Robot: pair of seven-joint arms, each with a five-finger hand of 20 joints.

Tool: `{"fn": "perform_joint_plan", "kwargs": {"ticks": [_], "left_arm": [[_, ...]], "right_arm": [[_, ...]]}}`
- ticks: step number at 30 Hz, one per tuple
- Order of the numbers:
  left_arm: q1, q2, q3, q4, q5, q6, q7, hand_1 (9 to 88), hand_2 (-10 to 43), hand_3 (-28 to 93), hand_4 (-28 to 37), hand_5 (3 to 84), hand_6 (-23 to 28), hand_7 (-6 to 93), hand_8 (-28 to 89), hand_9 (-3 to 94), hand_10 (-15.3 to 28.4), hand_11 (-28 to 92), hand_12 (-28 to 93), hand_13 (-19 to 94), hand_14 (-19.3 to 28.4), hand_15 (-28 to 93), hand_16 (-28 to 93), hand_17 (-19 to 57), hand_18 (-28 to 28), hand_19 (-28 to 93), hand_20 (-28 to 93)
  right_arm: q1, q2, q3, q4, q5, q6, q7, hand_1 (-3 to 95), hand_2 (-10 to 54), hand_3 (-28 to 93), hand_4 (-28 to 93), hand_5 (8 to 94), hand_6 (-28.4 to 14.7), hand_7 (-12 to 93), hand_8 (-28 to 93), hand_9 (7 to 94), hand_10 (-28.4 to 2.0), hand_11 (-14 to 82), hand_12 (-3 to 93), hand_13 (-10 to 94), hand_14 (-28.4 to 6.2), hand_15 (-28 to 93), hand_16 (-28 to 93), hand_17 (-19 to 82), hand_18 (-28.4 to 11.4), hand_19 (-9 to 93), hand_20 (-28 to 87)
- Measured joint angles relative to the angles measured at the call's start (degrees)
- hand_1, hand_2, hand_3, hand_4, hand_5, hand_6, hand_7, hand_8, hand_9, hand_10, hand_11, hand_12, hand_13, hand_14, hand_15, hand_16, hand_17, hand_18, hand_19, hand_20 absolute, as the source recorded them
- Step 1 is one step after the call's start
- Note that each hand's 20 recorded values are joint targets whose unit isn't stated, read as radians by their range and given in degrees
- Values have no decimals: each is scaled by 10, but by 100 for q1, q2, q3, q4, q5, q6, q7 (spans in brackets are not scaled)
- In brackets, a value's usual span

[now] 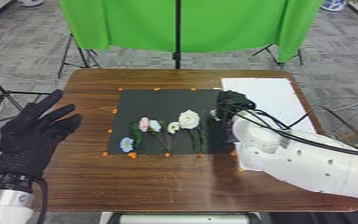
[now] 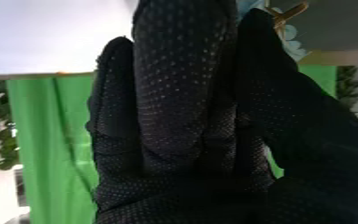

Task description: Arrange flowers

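In the head view a black mat (image 1: 149, 102) lies on the table with a blue flower (image 1: 127, 145), a pink flower (image 1: 143, 124), a light blue flower (image 1: 155, 126), a small cream flower (image 1: 173, 128) and a large white flower (image 1: 189, 119). My right hand (image 1: 234, 101) is over the mat's right edge, a pale bloom (image 1: 214, 114) beside it. In the right wrist view my right hand (image 2: 180, 95) has its thumb against its fingers, pinching a pale blue flower (image 2: 291, 44) partly hidden behind the thumb. My left hand (image 1: 35, 137) is open at the table's left edge.
A white board (image 1: 262, 92) lies right of the mat, partly beneath the right arm and its cables. Orange marks surround the mat on the brown table (image 1: 149, 187). Green cloth (image 1: 122, 25) hangs beyond the far edge, with stands around it.
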Motion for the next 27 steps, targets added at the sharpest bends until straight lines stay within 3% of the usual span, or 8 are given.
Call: {"fn": "perform_joint_plan", "kwargs": {"ticks": [9,24,27], "left_arm": [[23,0,0,0,-6,3,28,203,87,766,-280,340,91,126,-81,312,210,278,129,252,284,593,-114,-21,284,615,371],[18,-21,-1,0,-7,7,6,203,87,765,-278,340,89,131,-84,313,208,284,128,255,284,600,-116,-20,284,614,373],[6,-24,0,0,-6,7,-8,203,87,765,-278,340,89,131,-84,312,207,285,129,256,284,601,-116,-20,284,615,374]], "right_arm": [[-91,-105,-3,-107,-49,6,-12,542,-95,727,-283,820,22,265,63,937,-48,148,294,937,-10,428,223,471,-142,932,-13],[-197,-47,-136,-370,-233,73,18,477,-95,741,-282,720,7,226,6,902,-68,139,296,893,-19,493,215,438,-164,932,4],[-211,-1,-141,-399,-244,90,-4,447,-95,765,-282,668,8,196,-94,875,-73,164,273,878,-24,510,202,430,-166,932,-1]]}}
